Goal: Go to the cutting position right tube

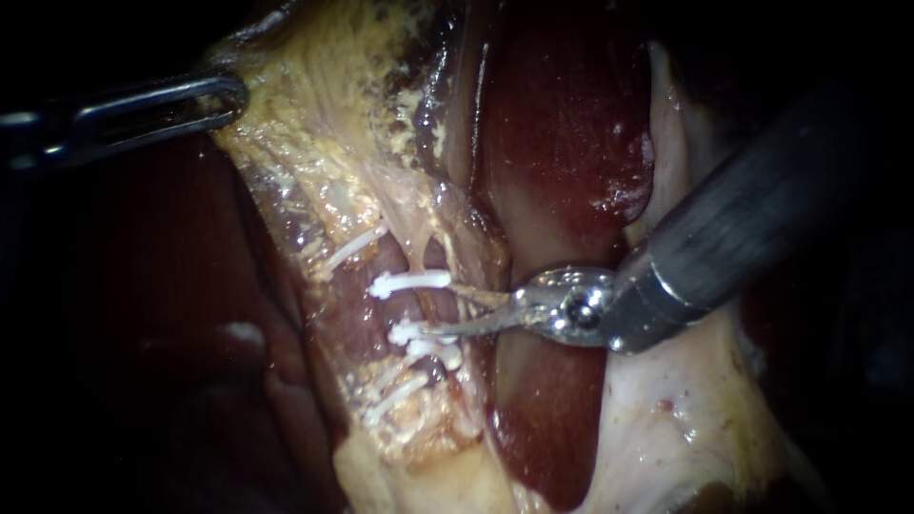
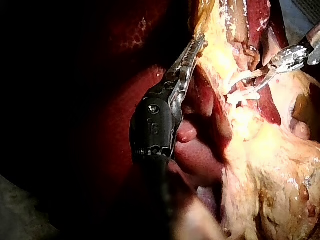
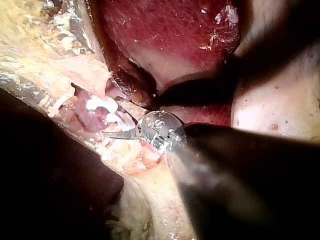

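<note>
1. The right tube (image 1: 430, 306) is a bare reddish strand, with white clips (image 1: 411, 283) on it above and below.
2. The right instrument (image 1: 446, 311) is at that bare stretch. Its thin blades are parted, one to each side of the tube between the clips, and grip nothing.
3. Well off to the tube's upper left is the left instrument (image 1: 224, 95), its jaws closed on the edge of the yellow tissue (image 1: 324, 152).
4. The surface is wet and glistening all round. That stringy yellow tissue lies left of the tube, dark red liver (image 1: 562, 124) lies to its right, and pale tissue (image 1: 666, 419) sits beyond, lower right.
5. Away from the lit tissue around the tube, everything falls into black.
</note>
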Robot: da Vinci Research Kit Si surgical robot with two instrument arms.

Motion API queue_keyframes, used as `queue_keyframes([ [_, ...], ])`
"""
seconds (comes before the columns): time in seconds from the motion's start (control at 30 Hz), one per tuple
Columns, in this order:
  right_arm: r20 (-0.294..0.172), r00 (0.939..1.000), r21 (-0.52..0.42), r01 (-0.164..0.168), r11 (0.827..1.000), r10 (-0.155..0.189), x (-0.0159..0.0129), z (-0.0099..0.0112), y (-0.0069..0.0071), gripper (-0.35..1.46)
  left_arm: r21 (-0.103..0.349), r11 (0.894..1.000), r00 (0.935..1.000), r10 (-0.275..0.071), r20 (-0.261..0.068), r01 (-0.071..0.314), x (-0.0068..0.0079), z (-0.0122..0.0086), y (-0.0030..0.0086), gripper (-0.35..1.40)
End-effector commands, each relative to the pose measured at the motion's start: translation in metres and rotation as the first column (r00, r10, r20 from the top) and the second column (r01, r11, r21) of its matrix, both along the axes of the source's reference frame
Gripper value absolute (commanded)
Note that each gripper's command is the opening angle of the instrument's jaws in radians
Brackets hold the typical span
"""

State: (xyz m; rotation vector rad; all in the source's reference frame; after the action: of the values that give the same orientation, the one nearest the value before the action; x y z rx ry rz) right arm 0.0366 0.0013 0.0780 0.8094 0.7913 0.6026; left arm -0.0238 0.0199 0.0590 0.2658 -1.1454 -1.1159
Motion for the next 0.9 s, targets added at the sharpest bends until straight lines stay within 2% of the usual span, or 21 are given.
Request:
queue_keyframes([
  [0.03,-0.004,1.0000,0.008,0.007,1.000,-0.007,0.0002,0.0001,0.0000,1.34,0.000,1.000,1.0000,0.000,0.000,0.000,0.0000,0.0000,0.0000,-0.35],
  [0.2,-0.020,0.9991,0.017,0.037,0.999,-0.036,0.0008,0.0009,0.0001,1.32,0.000,1.000,1.0000,0.000,0.000,0.000,0.0000,0.0000,0.0000,-0.35],
  [0.33,-0.064,0.9965,0.013,0.055,0.998,-0.054,0.0012,0.0011,0.0002,1.32,0.000,1.000,1.0000,0.000,0.000,0.000,0.0000,0.0000,0.0000,-0.35],
  [0.6,-0.173,0.9812,0.017,0.090,0.996,-0.086,0.0020,0.0010,0.0004,1.29,0.000,1.000,1.0000,0.000,0.000,0.000,0.0000,0.0000,0.0000,-0.35],
  [0.73,-0.194,0.9753,0.011,0.110,0.994,-0.106,0.0023,0.0011,0.0004,1.25,-0.005,1.000,1.0000,0.002,-0.002,-0.002,0.0000,-0.0001,0.0000,-0.35],
  [0.9,-0.208,0.9727,0.011,0.107,0.994,-0.102,0.0031,0.0013,0.0003,1.22,-0.005,1.000,1.0000,0.002,-0.002,-0.002,0.0000,-0.0001,0.0000,-0.35],
])
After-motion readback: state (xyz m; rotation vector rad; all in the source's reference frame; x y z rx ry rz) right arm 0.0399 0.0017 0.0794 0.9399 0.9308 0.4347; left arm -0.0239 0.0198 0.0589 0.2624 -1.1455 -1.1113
